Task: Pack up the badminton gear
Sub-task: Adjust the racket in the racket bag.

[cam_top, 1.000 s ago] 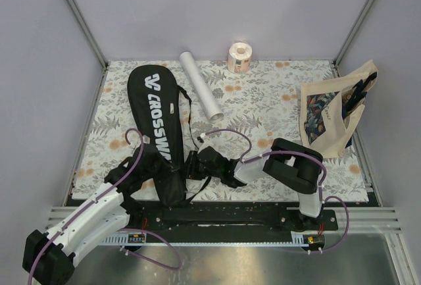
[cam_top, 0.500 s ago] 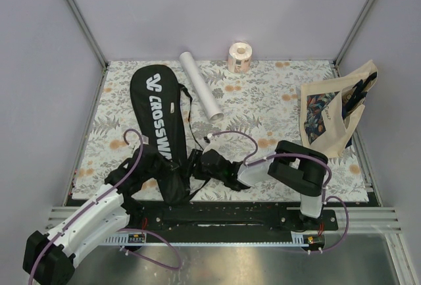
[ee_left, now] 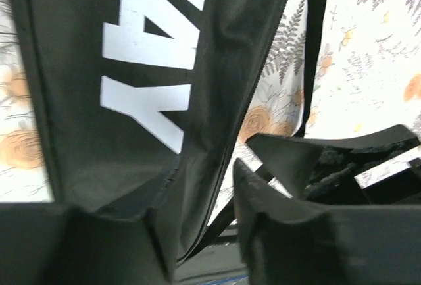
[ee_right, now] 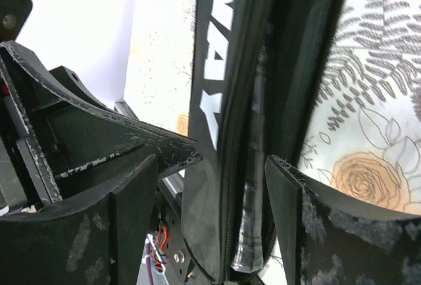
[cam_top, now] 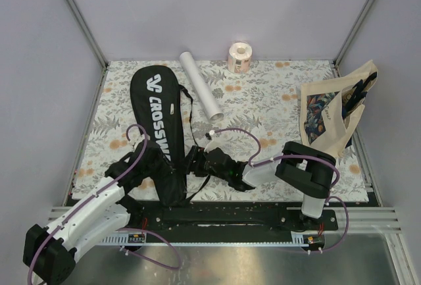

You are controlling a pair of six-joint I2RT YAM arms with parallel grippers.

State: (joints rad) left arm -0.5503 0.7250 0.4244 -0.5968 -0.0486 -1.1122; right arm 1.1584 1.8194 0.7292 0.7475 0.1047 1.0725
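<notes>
The surface (cam_top: 276,101) carries a floral print and is enclosed by plain grey walls.

1. The bag (cam_top: 161,110), black with white "CROSSWAY" lettering, lies flat. Its wide end points to 11 o'clock and its narrow end to 6 o'clock, near the arm bases.
2. The tube (cam_top: 200,92) lies near 12 o'clock, just beside the bag's wide end and apart from it. The roll (cam_top: 239,56) stands at the far edge, near the tube's far end.
3. The tote (cam_top: 325,117) leans at 3 o'clock.
4. The left gripper (cam_top: 158,166) is at the 9 o'clock side of the bag's narrow end. Its jaws stand narrowly parted, with the bag's edge between them.
5. The right gripper (cam_top: 194,160) is at the 3 o'clock side. Its jaws stand wide, straddling the zipped edge.
</notes>
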